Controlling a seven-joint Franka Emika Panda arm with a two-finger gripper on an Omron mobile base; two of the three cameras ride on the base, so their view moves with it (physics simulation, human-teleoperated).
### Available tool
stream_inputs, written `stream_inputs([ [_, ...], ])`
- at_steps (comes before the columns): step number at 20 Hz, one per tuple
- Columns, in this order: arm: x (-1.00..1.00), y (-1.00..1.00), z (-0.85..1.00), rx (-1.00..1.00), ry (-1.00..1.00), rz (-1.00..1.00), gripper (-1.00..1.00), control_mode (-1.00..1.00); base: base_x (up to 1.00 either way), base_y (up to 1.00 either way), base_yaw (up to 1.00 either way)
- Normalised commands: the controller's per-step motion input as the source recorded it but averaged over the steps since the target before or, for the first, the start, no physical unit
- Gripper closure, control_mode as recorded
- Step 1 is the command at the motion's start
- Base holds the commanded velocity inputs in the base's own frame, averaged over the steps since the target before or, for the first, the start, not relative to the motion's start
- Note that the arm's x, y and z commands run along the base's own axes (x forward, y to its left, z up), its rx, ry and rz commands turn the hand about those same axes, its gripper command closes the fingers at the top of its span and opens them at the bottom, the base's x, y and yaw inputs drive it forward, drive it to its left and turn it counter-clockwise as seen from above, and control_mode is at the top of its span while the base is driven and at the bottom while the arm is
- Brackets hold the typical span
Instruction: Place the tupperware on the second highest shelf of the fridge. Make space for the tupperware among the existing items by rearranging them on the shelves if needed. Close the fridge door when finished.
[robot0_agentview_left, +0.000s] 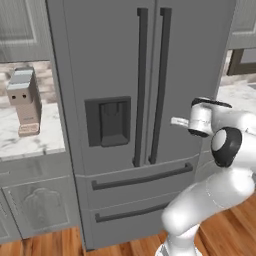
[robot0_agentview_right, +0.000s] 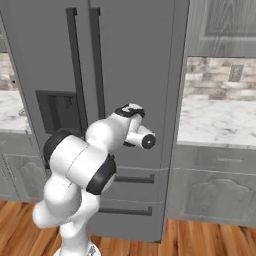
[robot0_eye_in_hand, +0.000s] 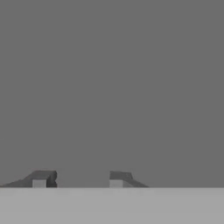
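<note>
The tall grey fridge (robot0_agentview_left: 120, 55) stands with both French doors shut, so its shelves and the items inside are hidden. The plain fridge door (robot0_agentview_left: 195, 60) is the right one, with a dark bar handle (robot0_agentview_left: 161, 85). The left door carries the dark dispenser recess (robot0_agentview_left: 107, 121). My gripper (robot0_agentview_left: 176, 121) sits close in front of the plain fridge door (robot0_agentview_right: 142, 60) at mid height, just right of its handle. In the hand view my gripper (robot0_eye_in_hand: 78, 180) is open, its fingertips (robot0_eye_in_hand: 41, 179) apart against flat grey door surface with nothing between them. The tupperware is out of view.
Two drawers with bar handles (robot0_agentview_left: 142, 179) lie below the doors. A marble counter (robot0_agentview_left: 30, 142) on the left bears a brown block-shaped object (robot0_agentview_left: 25, 100). Another counter (robot0_agentview_right: 215, 122) over grey cabinets runs to the right. The floor (robot0_agentview_right: 210, 240) is wood.
</note>
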Motion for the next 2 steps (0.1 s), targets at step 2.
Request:
stream_inputs([
  [2, 0.0, 0.0, 0.0, 0.0, 0.0, 0.0, -1.0, -1.0, 0.0, 0.0, 0.0],
])
